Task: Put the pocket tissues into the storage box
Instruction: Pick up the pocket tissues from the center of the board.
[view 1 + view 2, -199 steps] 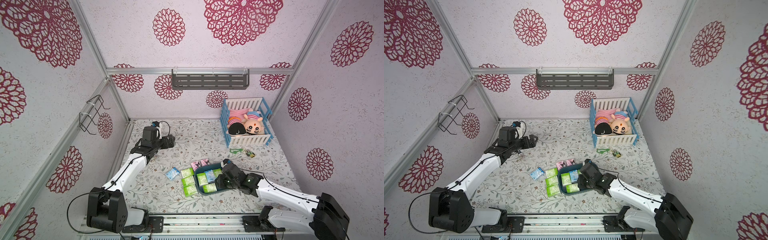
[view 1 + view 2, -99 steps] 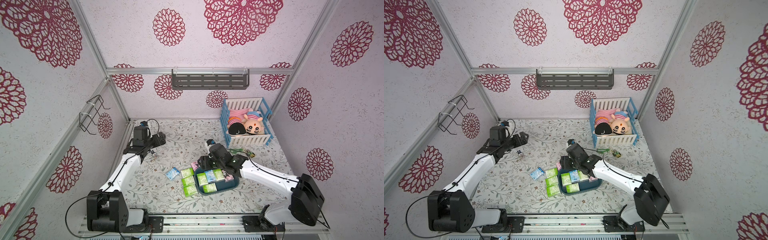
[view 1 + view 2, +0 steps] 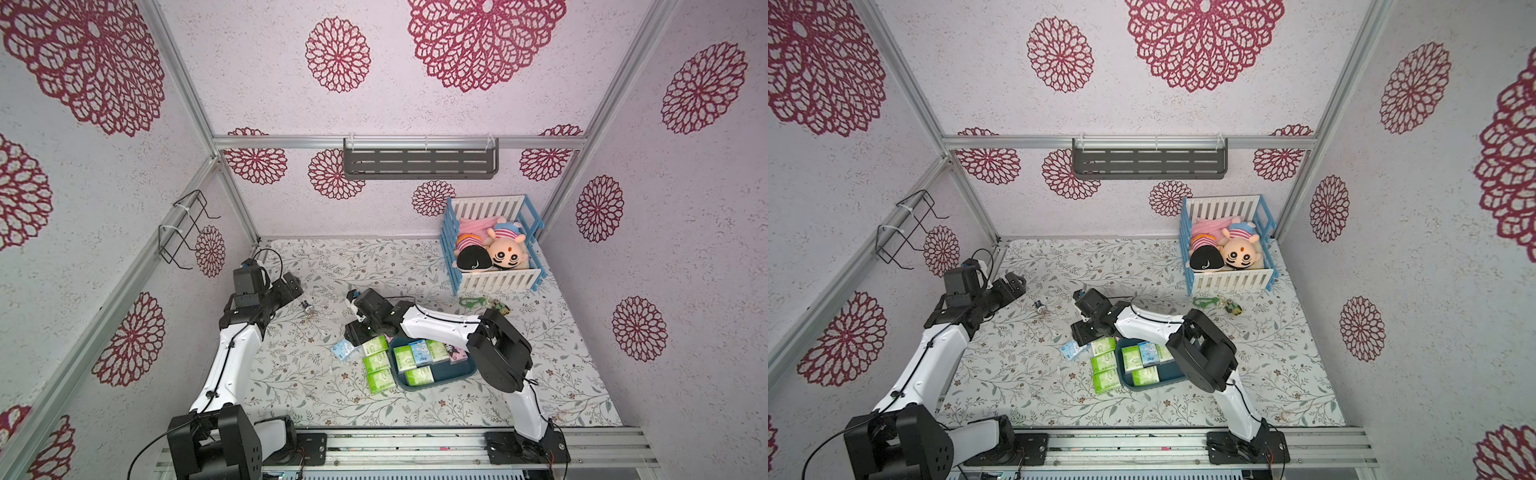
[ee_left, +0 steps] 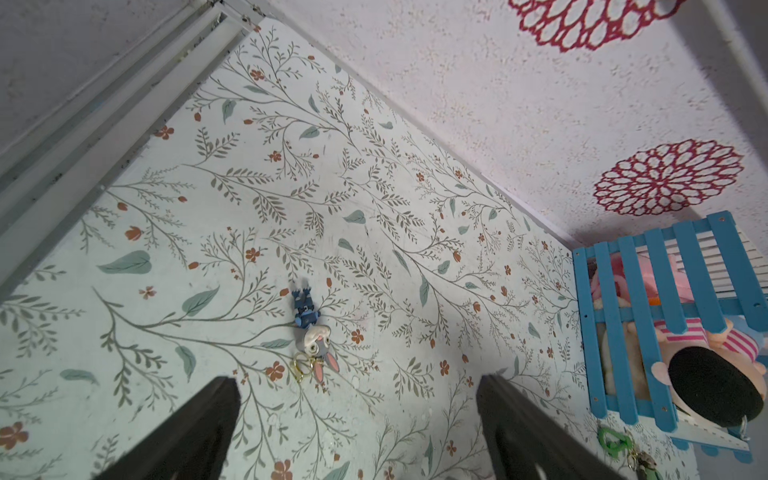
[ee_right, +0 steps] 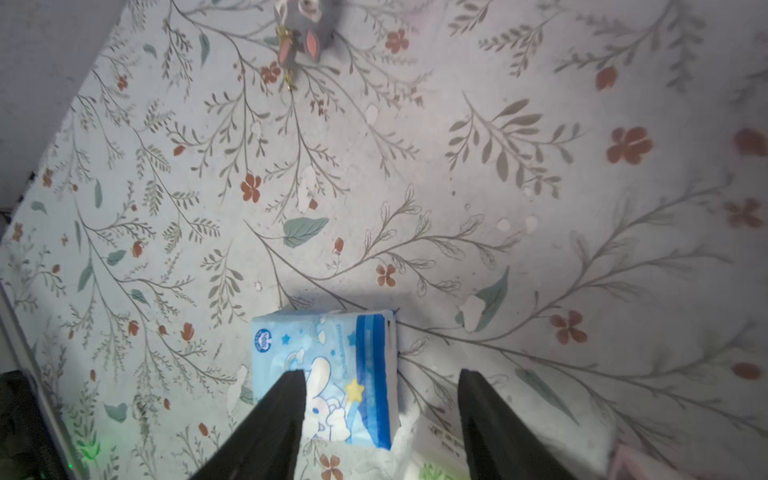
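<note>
The right claw [image 5: 380,374] of a two-armed robot hovers with its fingers [image 5: 274,419] spread apart and nothing clamped between them, low over a light blue tissue pack [image 5: 332,353] printed with a white cartoon rabbit. The pack lies flat on the floral table [image 3: 324,407], outside the storage box [image 3: 455,372] and near its left end. In the right wrist view one finger crosses in front of the pack; whether it touches the wrapper cannot be told.

The storage box, a shallow dark teal tray, sits near the front middle of the table. Five packs show inside it: three green-and-white boxed packs [image 3: 403,358], a second blue pack [image 3: 420,352] and a pink pack [image 3: 455,353], the last partly under the right arm. Three loose green packs [image 3: 377,362] lie in a column on the table just beside the box's left wall. The farthest of these is partly covered by the right claw, and the light blue tissue pack lies just left of it.

The left claw [image 4: 357,380] is held above the far left part of the table, its fingers wide apart and empty. A small rabbit keychain [image 4: 313,332] lies on the table ahead of it.

In the back right corner stands a blue-and-white crib [image 3: 494,282] holding two plush dolls [image 3: 490,257]. A green clip [image 3: 471,301] lies on the table just in front of the crib.
</note>
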Available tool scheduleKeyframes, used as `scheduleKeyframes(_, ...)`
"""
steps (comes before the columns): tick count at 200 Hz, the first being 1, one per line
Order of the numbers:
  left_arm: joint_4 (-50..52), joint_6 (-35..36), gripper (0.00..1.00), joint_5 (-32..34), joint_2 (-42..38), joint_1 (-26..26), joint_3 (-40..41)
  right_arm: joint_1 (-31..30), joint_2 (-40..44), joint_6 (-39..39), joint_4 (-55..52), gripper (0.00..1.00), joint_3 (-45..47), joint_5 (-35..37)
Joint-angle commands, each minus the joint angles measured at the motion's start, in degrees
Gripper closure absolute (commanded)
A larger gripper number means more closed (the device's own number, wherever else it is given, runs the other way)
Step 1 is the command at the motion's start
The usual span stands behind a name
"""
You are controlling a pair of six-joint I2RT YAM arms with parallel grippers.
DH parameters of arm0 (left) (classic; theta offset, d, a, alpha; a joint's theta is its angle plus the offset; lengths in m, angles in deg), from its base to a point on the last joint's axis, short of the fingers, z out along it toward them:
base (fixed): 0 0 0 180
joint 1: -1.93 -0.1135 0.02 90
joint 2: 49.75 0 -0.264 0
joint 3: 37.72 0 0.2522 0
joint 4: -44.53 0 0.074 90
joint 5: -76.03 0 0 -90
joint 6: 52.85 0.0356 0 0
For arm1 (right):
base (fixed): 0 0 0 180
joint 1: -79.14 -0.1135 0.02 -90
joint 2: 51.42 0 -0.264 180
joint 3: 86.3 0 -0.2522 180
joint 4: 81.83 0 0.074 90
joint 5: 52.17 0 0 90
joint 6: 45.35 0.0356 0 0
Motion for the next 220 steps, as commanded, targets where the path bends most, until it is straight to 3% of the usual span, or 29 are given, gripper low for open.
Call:
scheduleKeyframes(1,-0.8,-1.1,0.03,-2.0,-0.6,-0.3,0.4,-0.2,-0.6,-1.8,-1.5,0.36,-3.5,-1.3)
scheduleKeyframes(40,-1.3,-1.7,0.03,-4.3,-0.1,-0.3,0.3,-0.8,-4.1,-2.2,-3.0,0.4,-6.6,-2.6)
scheduleKeyframes(86,-1.0,-1.1,0.03,-4.1,-0.6,-0.3,0.4,-1.0,-6.1,-1.9,-2.9,0.55,-7.5,-4.6)
scheduleKeyframes(179,-1.6,-0.9,0.03,-4.4,-0.6,0.1,0.2,-1.0,-6.0,-1.2,-1.9,1.0,-8.5,-4.9)
scheduleKeyframes(220,-1.5,-1.1,0.03,-3.0,-0.9,1.8,-0.9,-0.5,-1.2,1.3,4.8,1.0,-5.4,-3.7)
